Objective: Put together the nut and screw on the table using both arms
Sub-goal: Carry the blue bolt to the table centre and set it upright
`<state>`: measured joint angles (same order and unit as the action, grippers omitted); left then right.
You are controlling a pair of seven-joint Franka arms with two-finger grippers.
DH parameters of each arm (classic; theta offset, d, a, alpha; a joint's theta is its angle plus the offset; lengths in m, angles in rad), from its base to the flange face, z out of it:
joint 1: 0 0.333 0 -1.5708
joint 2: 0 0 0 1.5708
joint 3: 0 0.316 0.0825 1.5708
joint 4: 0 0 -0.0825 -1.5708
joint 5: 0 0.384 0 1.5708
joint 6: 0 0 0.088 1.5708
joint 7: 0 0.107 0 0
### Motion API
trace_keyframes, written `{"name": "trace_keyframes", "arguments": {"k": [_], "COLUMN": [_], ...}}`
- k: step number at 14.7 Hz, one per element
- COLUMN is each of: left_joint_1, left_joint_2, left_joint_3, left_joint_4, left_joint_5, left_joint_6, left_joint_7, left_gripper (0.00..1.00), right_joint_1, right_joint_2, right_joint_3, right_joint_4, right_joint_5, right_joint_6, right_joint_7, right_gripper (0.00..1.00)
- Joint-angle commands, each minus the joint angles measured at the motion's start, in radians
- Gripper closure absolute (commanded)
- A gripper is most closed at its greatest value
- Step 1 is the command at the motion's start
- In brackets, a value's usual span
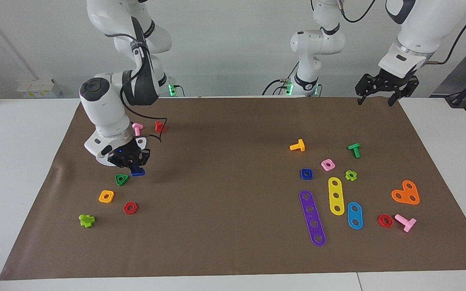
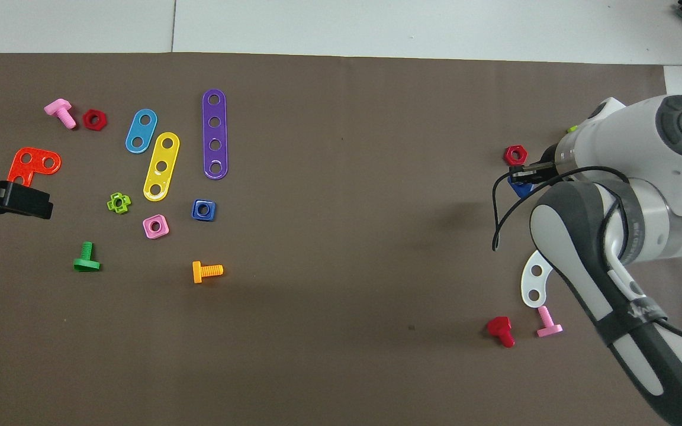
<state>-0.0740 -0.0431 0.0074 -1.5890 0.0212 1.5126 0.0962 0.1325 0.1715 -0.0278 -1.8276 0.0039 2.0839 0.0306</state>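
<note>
Right arm's black two-finger gripper (image 1: 134, 161) is in the air over the brown paper-like mat (image 1: 225, 161) near the right arm's end of the white table (image 1: 14, 161), fingers pinched on the small dark-blue plastic bolt with a flat triangular head (image 1: 138, 172). The bolt's head is directly under the fingertips; the bolt is lifted clear of the mat. In the overhead view most of the bolt is hidden by the gripper and only a blue corner shows (image 2: 520, 189).

Close to the bolt: a green triangular nut (image 1: 121, 179) just beside it, an orange square nut (image 1: 106, 196) and a red hexagonal nut (image 1: 130, 207) farther from the robots.

The small dark-blue rounded-square plastic nut with a round centre hole (image 1: 306, 173) lies flat on the mat toward the left arm's end, well apart from the bolt. Near it are a pink square nut (image 1: 328, 164) and a purple four-hole strip (image 1: 312, 217).

Left arm's gripper (image 1: 382, 97) waits in the air over the mat's edge nearest the robots at its own end, fingers spread and holding nothing.
</note>
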Motion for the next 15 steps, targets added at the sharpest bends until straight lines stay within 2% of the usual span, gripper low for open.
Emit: {"name": "trace_keyframes", "arguments": {"k": [1, 4, 7, 10, 15], "left_joint_1": [0.013, 0.013, 0.013, 0.013, 0.013], "left_joint_2": [-0.027, -0.027, -0.027, -0.027, -0.027], "left_joint_3": [-0.006, -0.006, -0.006, -0.006, -0.006], "left_joint_4": [-0.026, -0.026, -0.026, -0.026, -0.026], "left_joint_5": [-0.015, -0.015, -0.015, -0.015, -0.015], "left_joint_6": [-0.005, -0.005, -0.005, -0.005, -0.005], "left_joint_7": [0.005, 0.005, 0.004, 0.005, 0.004], "left_gripper": [0.0, 0.0, 0.0, 0.0, 0.0], "right_joint_1": [0.039, 0.131, 0.237, 0.343, 0.433], "right_joint_2": [0.026, 0.069, 0.166, 0.221, 0.269], "right_joint_3": [0.003, 0.003, 0.005, 0.003, 0.005], "right_joint_4": [0.112, 0.197, 0.312, 0.32, 0.312], "right_joint_5": [0.013, 0.002, 0.007, -0.001, -0.004], "right_joint_6": [-0.083, -0.122, -0.143, -0.122, -0.042], "right_joint_7": [0.073, 0.201, 0.346, 0.494, 0.604], "right_gripper": [1.0, 1.0, 1.0, 1.0, 1.0]}}
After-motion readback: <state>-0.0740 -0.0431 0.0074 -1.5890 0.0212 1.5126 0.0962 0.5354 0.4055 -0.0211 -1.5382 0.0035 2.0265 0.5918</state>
